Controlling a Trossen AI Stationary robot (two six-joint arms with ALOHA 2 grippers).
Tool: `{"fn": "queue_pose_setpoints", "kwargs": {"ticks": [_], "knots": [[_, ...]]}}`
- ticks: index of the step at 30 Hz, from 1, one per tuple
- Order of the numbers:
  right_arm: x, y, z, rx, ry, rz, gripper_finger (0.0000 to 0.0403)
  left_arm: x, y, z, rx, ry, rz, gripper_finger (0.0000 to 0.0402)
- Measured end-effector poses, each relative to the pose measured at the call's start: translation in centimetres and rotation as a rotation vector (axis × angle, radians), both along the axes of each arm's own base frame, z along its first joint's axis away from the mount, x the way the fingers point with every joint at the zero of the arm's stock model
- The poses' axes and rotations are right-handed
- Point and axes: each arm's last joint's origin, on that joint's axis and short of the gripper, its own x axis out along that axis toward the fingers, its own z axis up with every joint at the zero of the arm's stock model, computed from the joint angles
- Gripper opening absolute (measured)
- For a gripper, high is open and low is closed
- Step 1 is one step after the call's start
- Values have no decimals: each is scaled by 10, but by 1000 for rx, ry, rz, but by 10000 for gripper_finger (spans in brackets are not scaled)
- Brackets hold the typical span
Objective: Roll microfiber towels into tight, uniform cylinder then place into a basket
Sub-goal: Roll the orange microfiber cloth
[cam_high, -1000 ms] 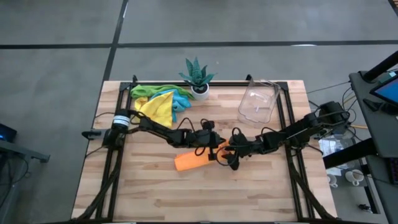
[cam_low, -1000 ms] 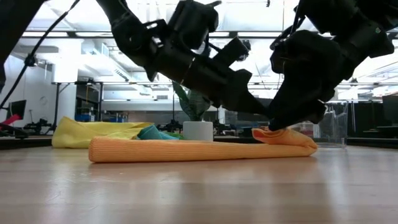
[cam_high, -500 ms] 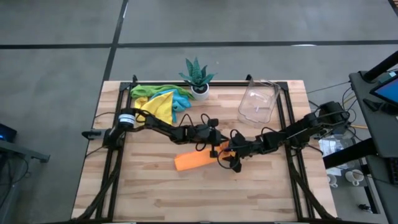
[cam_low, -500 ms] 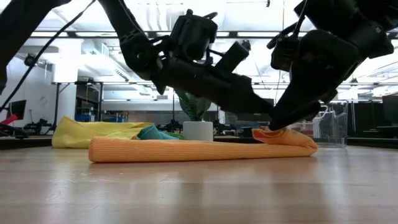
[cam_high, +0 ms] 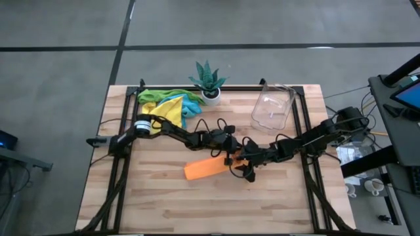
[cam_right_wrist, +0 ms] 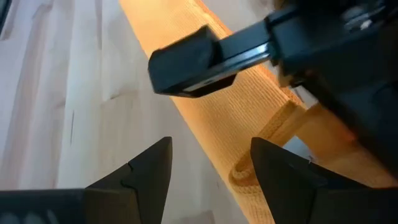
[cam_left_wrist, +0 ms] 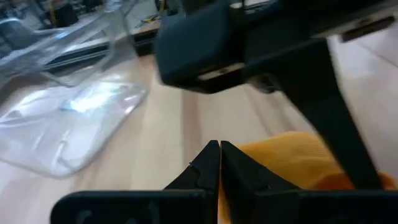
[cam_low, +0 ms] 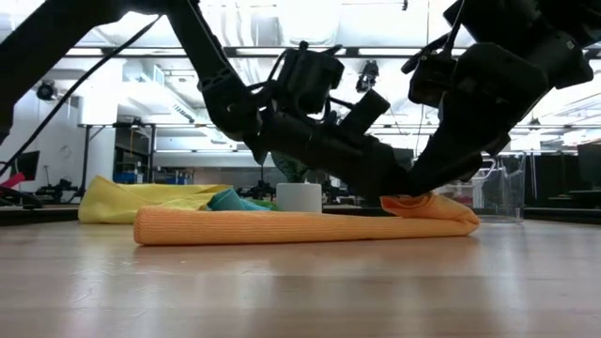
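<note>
Orange towel roll [cam_high: 207, 168] lies mid-table, long axis slanting toward the clear basket [cam_high: 272, 108]. Left gripper [cam_left_wrist: 219, 163], fingers pressed together, meets its far end; right gripper [cam_right_wrist: 208, 163] gapes over it. Low view shows that end's loose fold.

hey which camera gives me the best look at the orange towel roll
The low view: the orange towel lies side-on in full length, with both claws at one end. The high view shows it whole but small, partly under the arms. The right wrist view shows one stretch past the open right claw; the left wrist view catches only a corner behind the shut left claw.
</note>
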Motion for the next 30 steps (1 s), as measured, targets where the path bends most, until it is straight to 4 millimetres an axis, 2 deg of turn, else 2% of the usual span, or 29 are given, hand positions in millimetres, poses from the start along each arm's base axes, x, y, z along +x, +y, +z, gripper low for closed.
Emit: {"fn": "queue_pose_setpoints", "kwargs": {"ticks": [10,19,22,26,30], "knots": [[0,0,1,1,-7,1,214,-8,-11,-7,-5,149,-29,0],[-3,-5,6,-46,-10,-44,214,-11,-13,-7,33,186,33,0],[-13,-11,18,-114,17,-121,214,-12,-13,-8,44,209,58,0],[-38,-19,39,-170,13,-280,214,-12,-12,-8,45,211,59,0],[-66,-26,37,-68,-2,-450,214,-12,-13,-9,45,211,58,0]]}}
